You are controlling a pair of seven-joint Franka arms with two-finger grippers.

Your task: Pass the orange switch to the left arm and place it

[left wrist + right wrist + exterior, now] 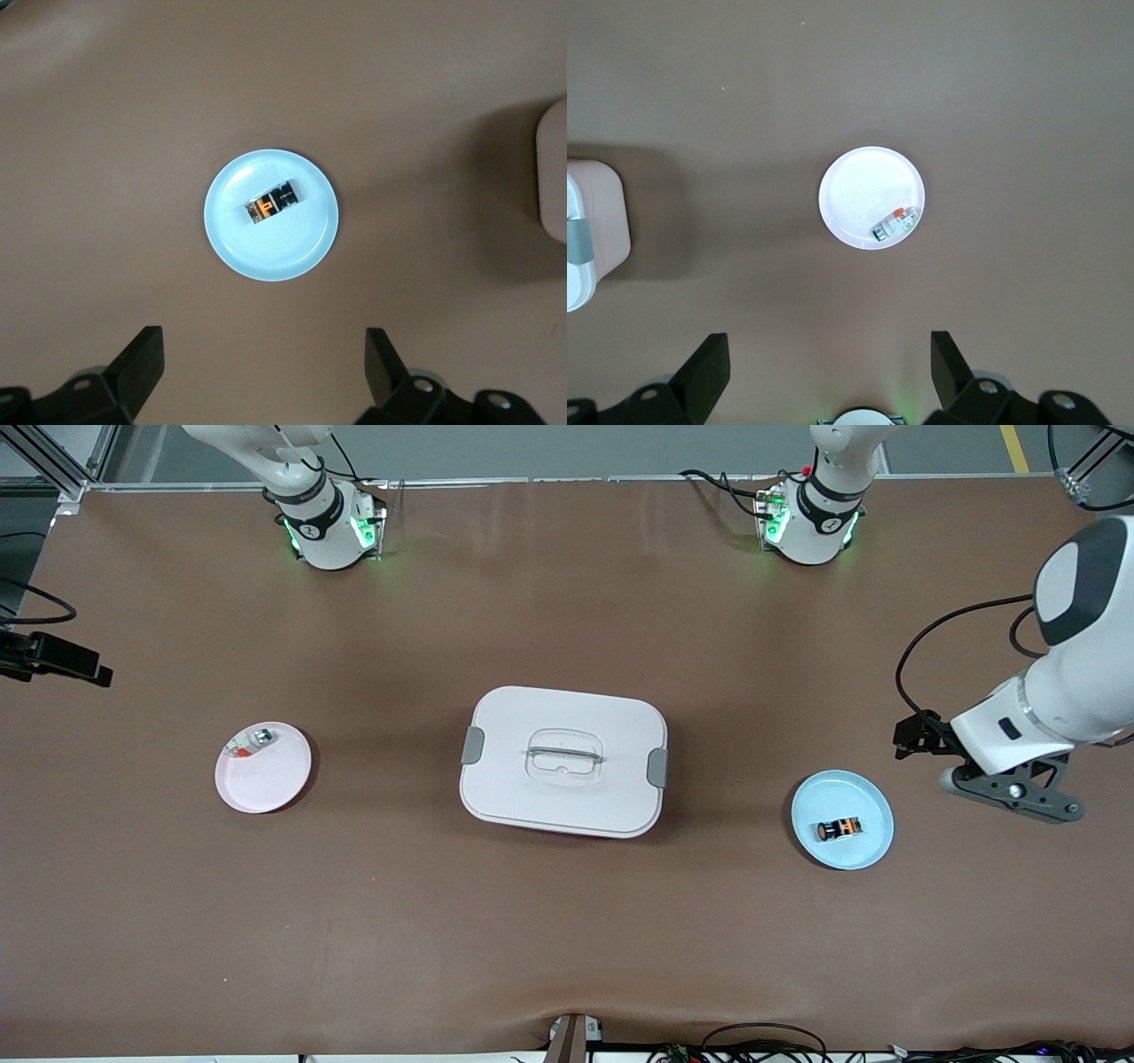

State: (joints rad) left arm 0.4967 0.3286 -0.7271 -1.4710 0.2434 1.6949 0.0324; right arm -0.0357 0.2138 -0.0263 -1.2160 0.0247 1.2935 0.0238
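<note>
Below spread left fingers (142, 359): orange switch (272, 204), apart.

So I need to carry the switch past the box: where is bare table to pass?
Bare table runs between the box and the front camera's edge, and between the box and the arm bases. The blue plate holds the orange switch; the pink plate is partly free.

Right end effector (824, 376) partly out of front frame, box (589, 235) cropped in wrist views — switch (840, 829) markings perhaps illegible
</note>
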